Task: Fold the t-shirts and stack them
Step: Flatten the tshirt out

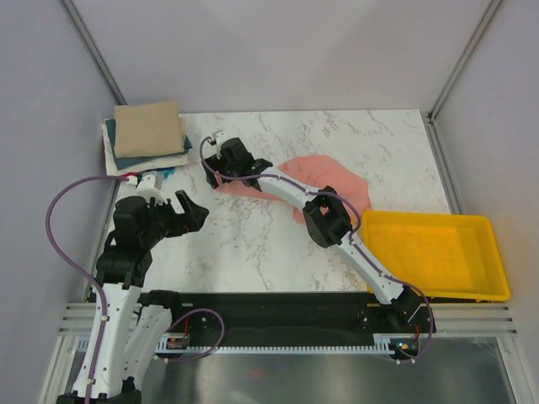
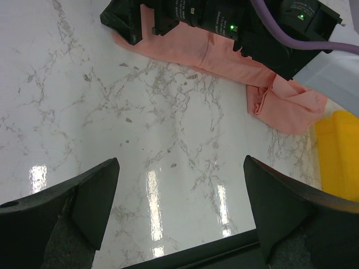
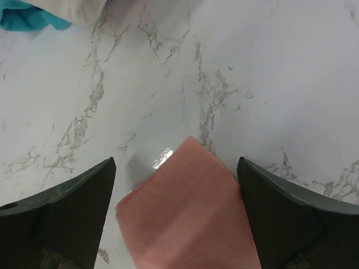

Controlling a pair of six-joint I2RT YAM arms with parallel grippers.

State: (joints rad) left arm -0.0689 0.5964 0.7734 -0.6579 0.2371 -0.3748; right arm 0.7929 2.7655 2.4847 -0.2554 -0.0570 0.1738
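A large salmon-pink t-shirt (image 1: 341,178) lies partly folded on the marble table (image 1: 253,236), mostly under my right arm. My right gripper (image 1: 216,160) hovers open over the shirt's left corner. In the right wrist view that corner (image 3: 185,213) lies between the open fingers of the gripper (image 3: 175,168), which do not touch it. My left gripper (image 1: 195,210) is open and empty over bare marble, in front of the shirt; it also shows in the left wrist view (image 2: 180,162), with the salmon shirt (image 2: 280,101) beyond it. A stack of folded tees, tan (image 1: 150,128) on top of white and dark teal, sits at the far left.
A yellow plastic tray (image 1: 497,290) stands at the right front edge, and shows in the left wrist view (image 2: 339,151). The stack's teal edge (image 3: 28,17) is at the top left of the right wrist view. Grey walls enclose the table.
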